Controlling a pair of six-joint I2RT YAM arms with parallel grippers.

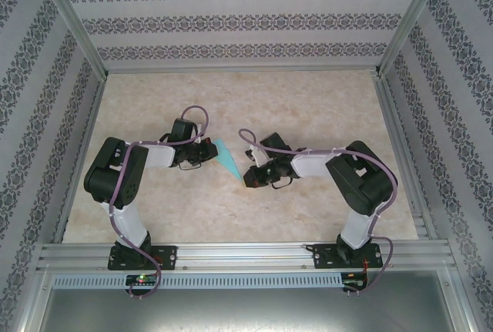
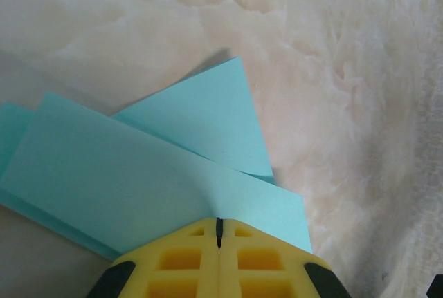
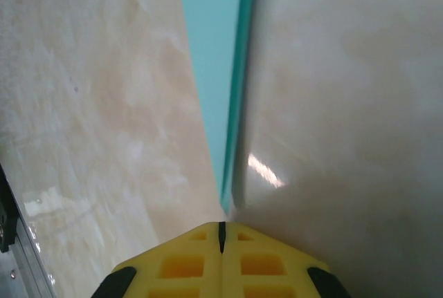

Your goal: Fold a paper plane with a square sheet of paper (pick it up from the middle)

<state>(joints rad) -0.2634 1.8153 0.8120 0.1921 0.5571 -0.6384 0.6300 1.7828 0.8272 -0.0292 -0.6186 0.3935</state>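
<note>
Top view: the paper plane (image 1: 225,158) lay on the marbled tabletop (image 1: 308,101) as a slim teal wedge, between the two pincers. Its wide end lay just ahead of the left gripper (image 1: 209,149), and its point ran down to just ahead of the right gripper (image 1: 248,180). Both pincers sat low at the paper.

Left wrist view: the left gripper (image 2: 219,223) had its yellow fingers pressed together, with no gap between them. The paper plane (image 2: 138,173) spread in overlapping layers directly in front of the tips, and its near edge passed under them. Whether the tips bore down on it could not be told.

Right wrist view: the right gripper (image 3: 221,225) was likewise closed tight. The paper plane (image 3: 211,70) stretched straight away from its tips as a narrow strip, its point ending just in front of them.

The step looked like flattening a late fold. To do it well, one pincer should probably pin the wide end while the other runs along the crease. The pressure would best be gentle, since thin paper would likely skid on the glossy top.

No brand, label or readable writing appeared anywhere.
</note>
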